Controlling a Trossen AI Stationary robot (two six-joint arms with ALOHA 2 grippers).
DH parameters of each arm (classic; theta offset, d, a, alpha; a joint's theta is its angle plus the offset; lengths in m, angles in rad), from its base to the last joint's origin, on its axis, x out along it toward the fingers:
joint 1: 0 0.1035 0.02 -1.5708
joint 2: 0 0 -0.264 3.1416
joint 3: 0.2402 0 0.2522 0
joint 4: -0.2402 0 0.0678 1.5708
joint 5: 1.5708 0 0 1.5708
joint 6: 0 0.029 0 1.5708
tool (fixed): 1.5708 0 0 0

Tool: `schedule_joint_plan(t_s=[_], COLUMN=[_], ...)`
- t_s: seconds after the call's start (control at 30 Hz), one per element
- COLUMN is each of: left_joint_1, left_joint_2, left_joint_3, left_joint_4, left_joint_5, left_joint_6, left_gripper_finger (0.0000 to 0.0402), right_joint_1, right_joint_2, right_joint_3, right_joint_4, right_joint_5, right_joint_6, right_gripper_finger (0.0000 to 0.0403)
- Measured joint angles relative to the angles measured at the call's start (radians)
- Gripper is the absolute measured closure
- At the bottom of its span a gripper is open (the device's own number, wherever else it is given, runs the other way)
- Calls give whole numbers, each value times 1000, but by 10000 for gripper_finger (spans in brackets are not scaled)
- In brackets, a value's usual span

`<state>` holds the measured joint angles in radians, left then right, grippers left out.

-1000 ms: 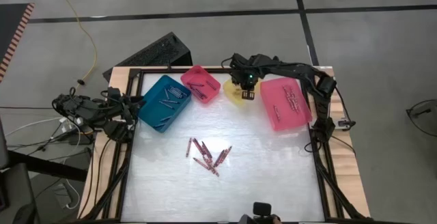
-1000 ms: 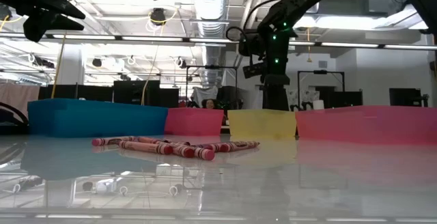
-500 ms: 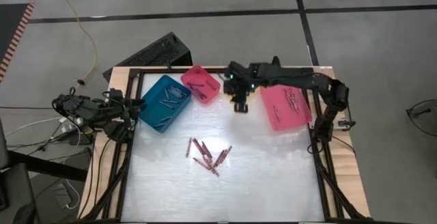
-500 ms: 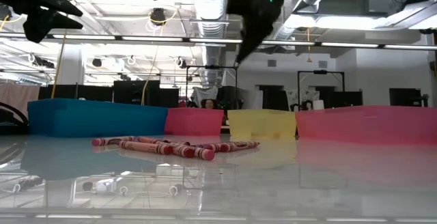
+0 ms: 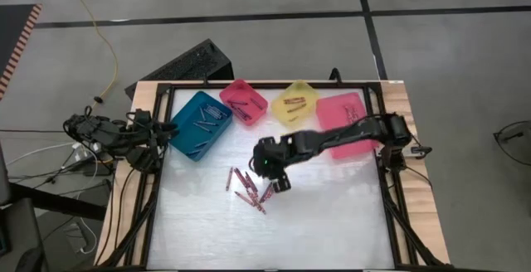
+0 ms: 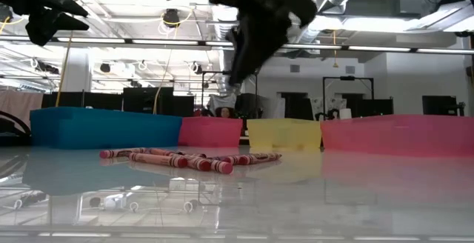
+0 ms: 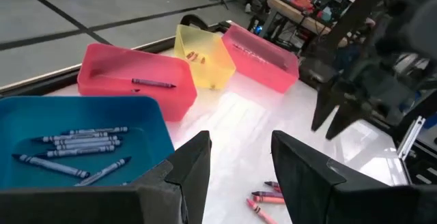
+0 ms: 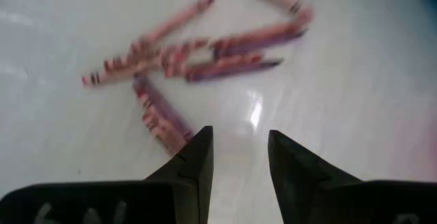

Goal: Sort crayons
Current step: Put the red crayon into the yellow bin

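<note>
High view, left to right: the left gripper (image 5: 166,128) waits by the teal bin (image 5: 197,124) with its fingers apart and empty; the crayons (image 5: 251,189) lie in a loose heap mid-table; the right gripper (image 5: 276,175) hangs over them, fingers parted, holding nothing. Thin, light, stiff sticks — likely to roll and brittle if squeezed hard, so pinch one mid-length, across its axis. The table (image 5: 332,214) is glossy and slick. Behind stand pink and yellow bins, then an open workshop.
</note>
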<state>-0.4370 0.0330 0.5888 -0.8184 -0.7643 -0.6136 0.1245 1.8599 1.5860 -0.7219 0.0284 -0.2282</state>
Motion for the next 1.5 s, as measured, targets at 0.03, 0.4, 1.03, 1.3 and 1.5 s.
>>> schedule_joint_plan(t_s=[0.03, 0.4, 1.03, 1.3, 1.5], left_joint_1=[0, 0, 0, 0, 0], left_joint_2=[0, 0, 0, 0, 0], left_joint_3=[0, 0, 0, 5, 5], left_joint_4=[0, 1, 9, 35, 68], left_joint_5=[0, -27, -113, -162, -187], left_joint_6=[4, 27, 105, 106, 134], left_gripper_finger=[256, 256, 256, 256, 256], right_joint_1=[9, -20, -419, -554, -623], right_joint_2=[14, 1, -283, -209, -149], right_joint_3=[0, -2, 0, 0, 0], right_joint_4=[-9, -218, -398, -329, -288], right_joint_5=[7, 132, 261, 78, 17], right_joint_6=[2, 74, 37, -157, -221], right_gripper_finger=[270, 270, 270, 270, 270])
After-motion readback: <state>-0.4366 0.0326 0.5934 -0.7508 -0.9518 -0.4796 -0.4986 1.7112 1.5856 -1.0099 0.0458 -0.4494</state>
